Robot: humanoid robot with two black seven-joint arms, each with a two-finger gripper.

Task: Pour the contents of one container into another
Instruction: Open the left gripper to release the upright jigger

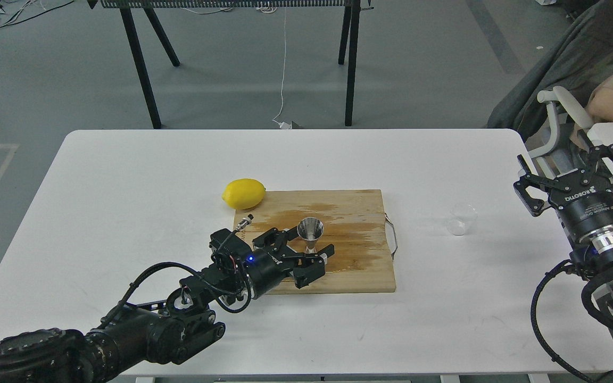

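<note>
From the head view, a white table (pixel 125 175) fills the middle of the scene, with a wooden cutting board (pixel 349 213) lying flat near its centre, its surface marked by darker wet-looking patches and a thin metal handle (pixel 393 236) at its right edge. A yellow lemon (pixel 243 193) sits at the board's far left corner, touching or just overlapping that corner. The steel jigger (pixel 310 234) stands upright on the board, left of the board's middle and toward the near side, its open upper cone facing up. The left arm comes in from the lower left and reaches over the board's near left part; the left gripper (pixel 312 255) has its fingers spread apart, one on the far side near the jigger's waist and one on the near side by its base, so the jigger stands between them, though whether either finger touches it is not clear. A blue light glows on the gripper's wrist. The clear plastic cup (pixel 462 218) stands upright on the bare table to the right of the board, well apart from the jigger. The right gripper (pixel 572 173) hangs at the table's right edge, raised, its fingers wide apart and holding nothing, to the right of the cup and clear of it.
</note>
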